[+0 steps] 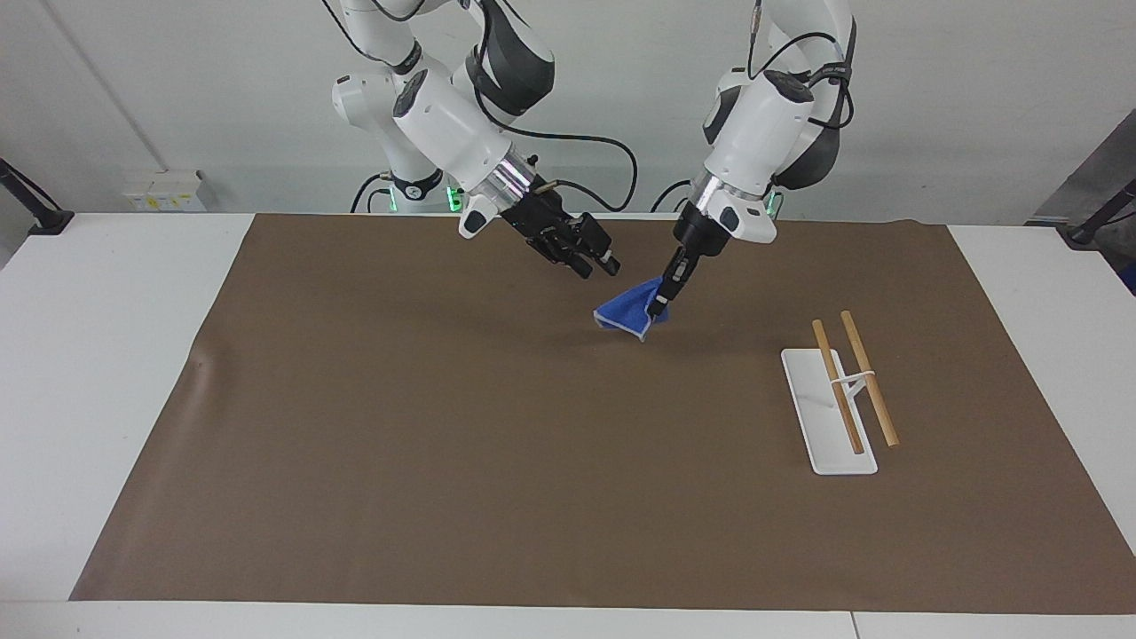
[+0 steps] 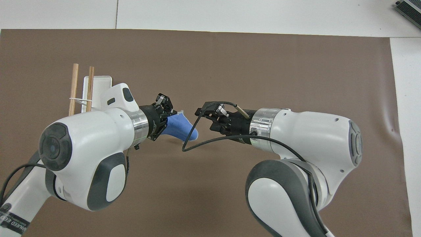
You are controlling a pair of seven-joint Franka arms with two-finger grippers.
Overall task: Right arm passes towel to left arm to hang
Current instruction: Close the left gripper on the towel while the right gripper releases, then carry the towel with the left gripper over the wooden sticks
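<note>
left gripper (image 1: pixel 658 306) clamped on one corner of the towel (image 1: pixel 628 318), cloth hanging off the jaws in a loose fold over the brown mat (image 1: pixel 444 461), in the air, not touching the mat as far as the facing view shows; right gripper (image 1: pixel 596 262) just beside the towel, toward the right arm's end of the table, clear of the cloth with a visible gap, fingers (image 1: pixel 611 264) parted and holding nothing; overhead view agrees: towel (image 2: pixel 179 128) sticks out of the left gripper (image 2: pixel 164 113) toward the right gripper (image 2: pixel 202 113), and a black cable loop (image 2: pixel 189 136) from the right wrist crosses the towel's free tip; white tray (image 1: pixel 821 417) with two wooden rods (image 1: pixel 868 377) sits on the mat well apart from the towel, toward the left arm's end and farther from the robots; open mat between towel and tray, and wide open mat from the towel out to the mat edge farthest from the robots; white table (image 1: pixel 106 355) shows past the mat's edges; mat has a small wrinkle at the edge toward the right arm's end; writing: a printed strip low on the left arm (image 2: pixel 13 223) in the overhead view, cut off at the frame edge, can't read it fully.
</note>
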